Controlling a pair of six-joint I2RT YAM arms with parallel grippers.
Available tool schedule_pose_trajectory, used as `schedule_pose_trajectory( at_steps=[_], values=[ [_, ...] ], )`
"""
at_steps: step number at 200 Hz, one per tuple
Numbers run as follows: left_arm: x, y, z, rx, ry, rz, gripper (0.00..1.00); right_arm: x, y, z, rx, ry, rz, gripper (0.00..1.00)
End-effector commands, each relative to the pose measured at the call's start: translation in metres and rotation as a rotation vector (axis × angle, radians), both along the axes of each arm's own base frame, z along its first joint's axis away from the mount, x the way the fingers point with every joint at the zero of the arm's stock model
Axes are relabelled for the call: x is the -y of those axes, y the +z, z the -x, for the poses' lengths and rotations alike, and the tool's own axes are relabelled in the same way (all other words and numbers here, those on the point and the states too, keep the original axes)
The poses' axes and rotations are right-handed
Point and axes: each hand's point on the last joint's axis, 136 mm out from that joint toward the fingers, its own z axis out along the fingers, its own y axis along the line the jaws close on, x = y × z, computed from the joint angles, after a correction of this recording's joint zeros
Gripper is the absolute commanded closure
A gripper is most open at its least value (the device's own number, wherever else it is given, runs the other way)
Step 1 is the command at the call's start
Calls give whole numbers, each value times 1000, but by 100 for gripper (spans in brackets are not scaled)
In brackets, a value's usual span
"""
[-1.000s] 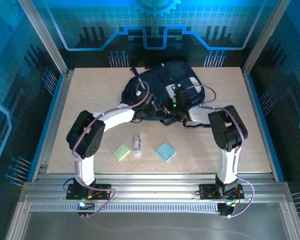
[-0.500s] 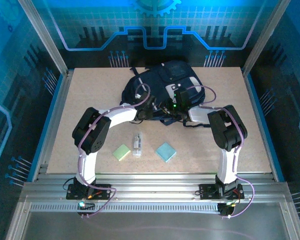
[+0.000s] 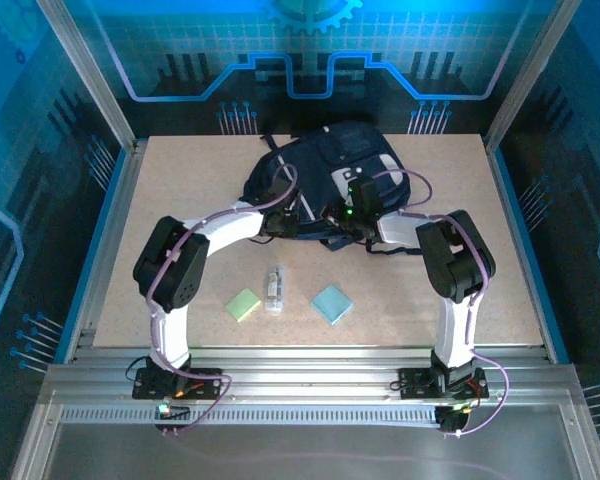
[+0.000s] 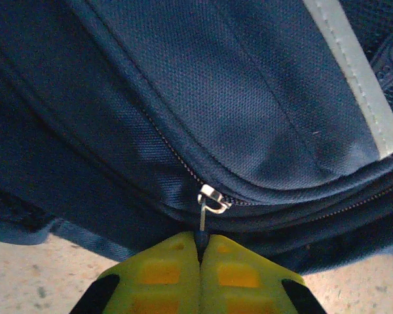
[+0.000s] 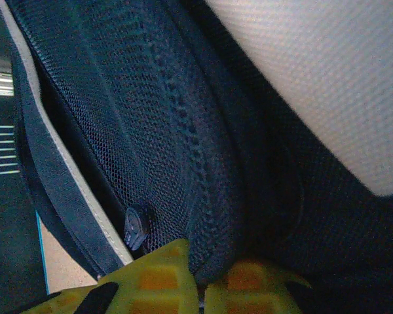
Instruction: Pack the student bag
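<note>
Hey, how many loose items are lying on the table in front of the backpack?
3. A green square pad on the left, a small clear container in the middle, and a blue square pad on the right. Others could be hidden beneath the backpack.

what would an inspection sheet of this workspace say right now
surface: pale speckled table
job's things: student bag lying at the far middle
clutter: green square pad, blue square pad, small clear item between them
end effectors: left end effector shut on the zipper pull; right end effector shut on the bag's mesh
cables: purple cables along both arms, looping over the bag
surroundings: metal frame, blue-lit panels
</note>
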Motion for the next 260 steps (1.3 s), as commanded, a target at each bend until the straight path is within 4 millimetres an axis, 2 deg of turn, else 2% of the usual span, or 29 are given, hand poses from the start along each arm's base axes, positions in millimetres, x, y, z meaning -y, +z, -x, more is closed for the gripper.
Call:
schedule_pose_trajectory(
  at_steps=[1, 27, 62, 86, 107, 119, 130, 144, 160, 197, 228, 241, 260],
  values=[
    [-51, 13, 12, -19, -12, -132, 100, 52, -19, 2, -22, -94, 184, 96],
    [-59, 18, 10, 8, -45, -187, 100, 71, -12, 2, -13, -116, 217, 96],
    [-46, 13, 22, -17, -95, -121, 100, 81, 3, -2, 10, -117, 206, 95],
    [-12, 15, 38, -15, -232, -41, 100, 77, 16, -8, 18, -80, 104, 93],
    [20, 25, 54, 1, -336, -35, 100, 74, 31, -14, 20, -38, 11, 87],
    [38, 34, 61, 3, -364, -3, 100, 76, 40, -17, 32, -18, 7, 81],
    [57, 44, 66, 8, -378, 53, 100, 80, 48, -16, 39, -9, 36, 68],
    [81, 57, 70, 11, -379, 157, 100, 82, 60, -9, 55, 9, 58, 47],
    [104, 70, 68, 13, -383, 255, 100, 88, 68, 5, 52, 6, 67, 37],
    [150, 88, 54, 18, -459, 351, 100, 101, 81, 42, 23, -6, 33, 35],
    [175, 95, 49, 24, -504, 363, 100, 118, 74, 73, -9, -21, 72, 34],
    [182, 96, 52, 25, -523, 376, 100, 120, 74, 77, -1, -32, 46, 34],
    [193, 97, 56, 19, -548, 400, 100, 115, 75, 73, 10, -16, 2, 35]
  ],
)
